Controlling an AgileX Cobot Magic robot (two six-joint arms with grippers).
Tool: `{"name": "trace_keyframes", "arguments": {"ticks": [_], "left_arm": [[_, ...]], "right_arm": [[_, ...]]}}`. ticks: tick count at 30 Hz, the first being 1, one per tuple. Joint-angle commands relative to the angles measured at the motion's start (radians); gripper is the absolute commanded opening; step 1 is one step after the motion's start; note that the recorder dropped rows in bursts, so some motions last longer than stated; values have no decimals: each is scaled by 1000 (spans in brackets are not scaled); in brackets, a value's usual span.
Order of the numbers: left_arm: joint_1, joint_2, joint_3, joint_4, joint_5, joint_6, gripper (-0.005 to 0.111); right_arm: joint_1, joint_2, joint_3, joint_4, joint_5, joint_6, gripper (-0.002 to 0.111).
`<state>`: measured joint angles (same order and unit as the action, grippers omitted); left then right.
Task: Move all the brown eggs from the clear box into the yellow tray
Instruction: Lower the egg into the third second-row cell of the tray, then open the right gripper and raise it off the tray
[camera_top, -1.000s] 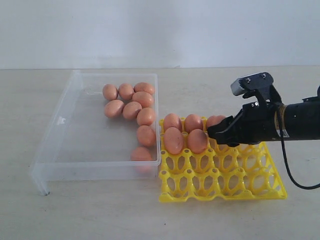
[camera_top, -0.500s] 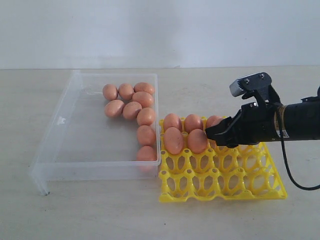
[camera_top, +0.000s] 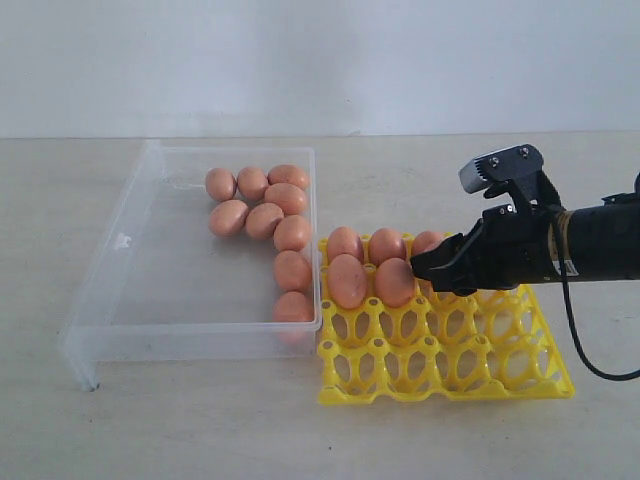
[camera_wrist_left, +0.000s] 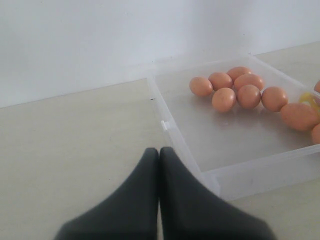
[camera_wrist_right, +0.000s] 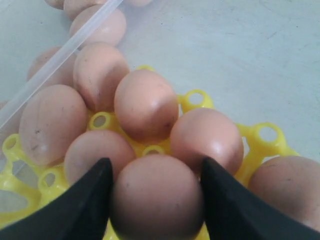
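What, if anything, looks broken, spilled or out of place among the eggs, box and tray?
Nothing stands out. The brown eggs in the clear box lie loose but whole along its right wall, those in the yellow tray sit in cups, and the right gripper is closed on one egg at the tray.

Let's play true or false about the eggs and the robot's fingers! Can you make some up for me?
1. Nine orange-brown oval eggs lie in the shallow clear plastic box. True.
2. The bright yellow plastic egg tray is full. False: the two rows of cups nearest the exterior camera are empty.
3. The black left fingers are wide open. False: they are pressed together and hold nothing.
4. The black right fingers sit on both sides of one brown egg. True.
5. The tray sits inside the box. False: it stands beside it.
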<state>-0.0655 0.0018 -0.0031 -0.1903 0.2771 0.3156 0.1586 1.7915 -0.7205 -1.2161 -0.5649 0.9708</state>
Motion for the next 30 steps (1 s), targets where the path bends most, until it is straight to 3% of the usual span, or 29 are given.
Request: {"name": "trace_keyframes", "arguments": {"ticks": [1,3,8,18,23,26,29,30], "left_arm": [[-2,-2,3,-7,-17,-9,-4],[-2,-2,3,-7,-17,-9,-4],[-2,-2,3,-7,-17,-9,-4],[-2,-2,3,-7,-17,-9,-4],[-2,-2,3,-7,-17,-9,-4],[-2,-2,3,-7,-17,-9,-4],[-2,-2,3,-7,-17,-9,-4],[-2,-2,3,-7,-17,-9,-4]], "right_arm": [[-9,0,-6,-1,-6,-1,51],[-9,0,-6,-3,1,-1,53],[-9,0,-6,-5,16,-1,71],[-9,-10,-6,-7,-3,13,71],[-9,-125,-6,-23,-181,248,70],[-7,-228,-26,-28,-341,368,53],[-7,-326,-87,-56,-379,417,9],[-7,-357,-116,-56,-372,420,0]]}}
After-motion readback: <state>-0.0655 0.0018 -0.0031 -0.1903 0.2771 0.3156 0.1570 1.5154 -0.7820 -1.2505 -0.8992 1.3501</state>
